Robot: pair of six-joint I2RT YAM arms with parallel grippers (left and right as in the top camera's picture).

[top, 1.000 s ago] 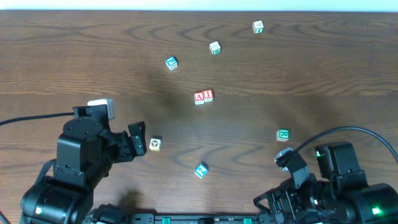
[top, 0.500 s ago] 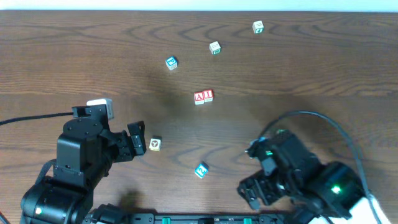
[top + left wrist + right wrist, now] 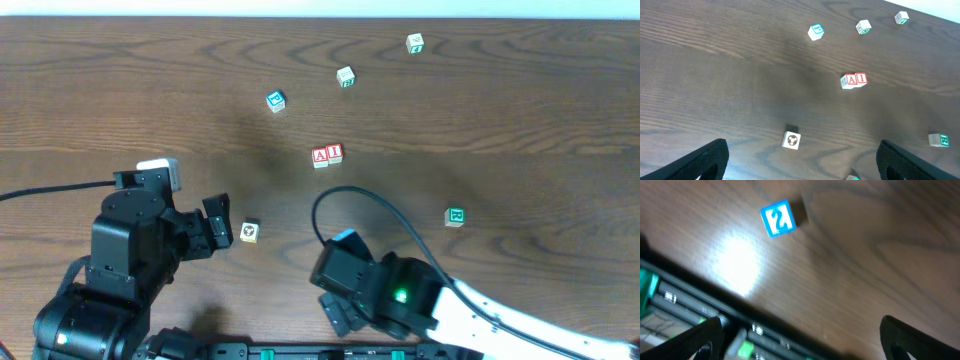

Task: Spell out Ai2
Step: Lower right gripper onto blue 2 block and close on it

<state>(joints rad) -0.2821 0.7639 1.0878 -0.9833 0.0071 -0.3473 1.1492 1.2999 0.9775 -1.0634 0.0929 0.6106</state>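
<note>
A [image 3: 320, 156] and I [image 3: 334, 153] touched mid-table; 2 [image 3: 778, 218] lay by the near edge below the right gripper [image 3: 800, 325], jaws spread; left gripper [image 3: 802, 150] likewise spread, empty.

red a cube [image 3: 320, 156], red i cube [image 3: 335, 153] touching its right, blue 2 cube [image 3: 778, 218] alone — face up

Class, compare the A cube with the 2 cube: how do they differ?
The A cube is marked in red, the 2 cube in blue. The A cube sits against the I cube; the 2 cube lies alone. Both are small white cubes with the character facing up.
</note>
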